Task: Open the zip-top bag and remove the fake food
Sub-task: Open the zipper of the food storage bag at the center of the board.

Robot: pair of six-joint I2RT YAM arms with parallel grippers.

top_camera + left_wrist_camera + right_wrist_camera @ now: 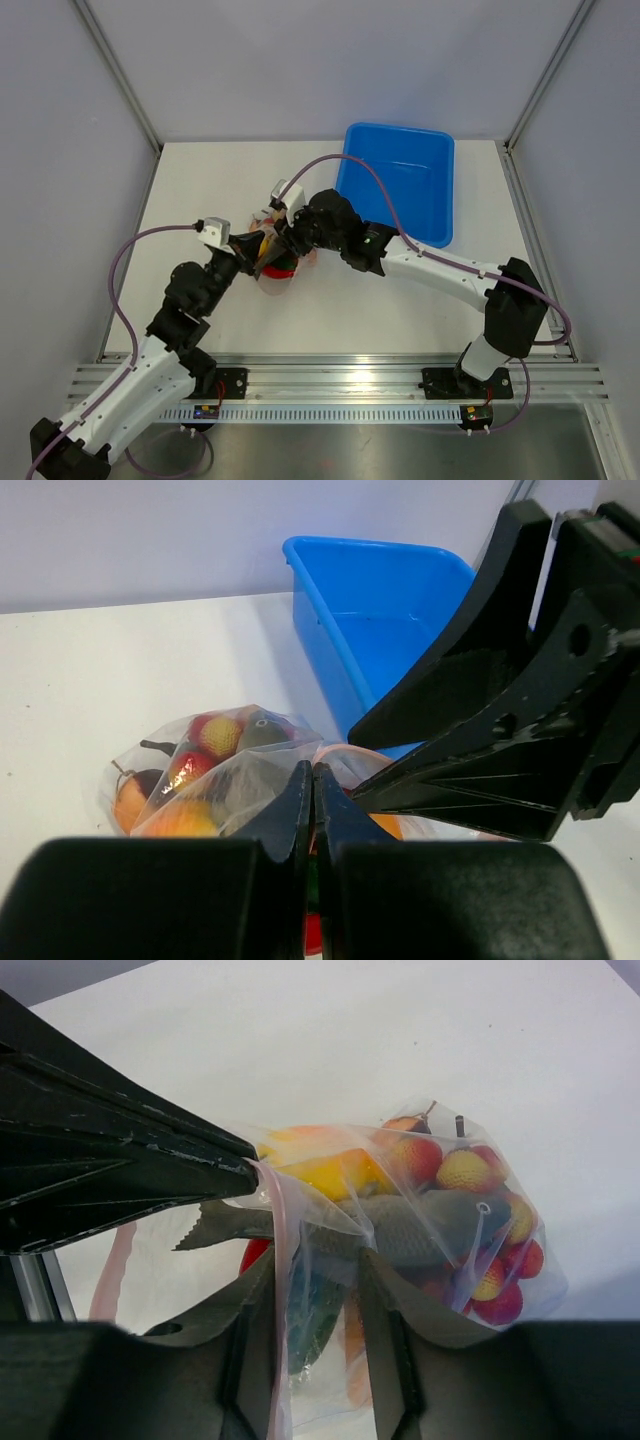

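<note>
1. Top external view: finding the zip-top bag (272, 262) held up above mid-table (200, 190), just left of the blue tub (400, 190), with the tips of both arms crowding over it.
2. Left wrist view: showing the left gripper (312, 805) with jaws pressed together on a fold of the bag's clear film, and the fake food (215, 735) bunching in the pouch beyond the tips and to their left.
3. Right wrist view: showing the right gripper (315, 1270) with jaws standing partly apart and straddling the bag's mouth edge, not visibly clamping on anything.
4. Tracing the pink zipper strip (283, 1260) from the left gripper's tip down through the gap between the right fingers, lying closer to the finger on the left of that view.
5. Placing the pouch's body ahead of the right jaws and off to their right, with the grey fish (430, 1235) lying crosswise just past the fingertips.
6. Judging both arms equally near, each already at the mouth of the bag.
7. Judging the opening pull as hanging on the right jaws catching the lip opposite the one pinched by the left; taking both walls together looking likely to drag the pouch along shut.
</note>
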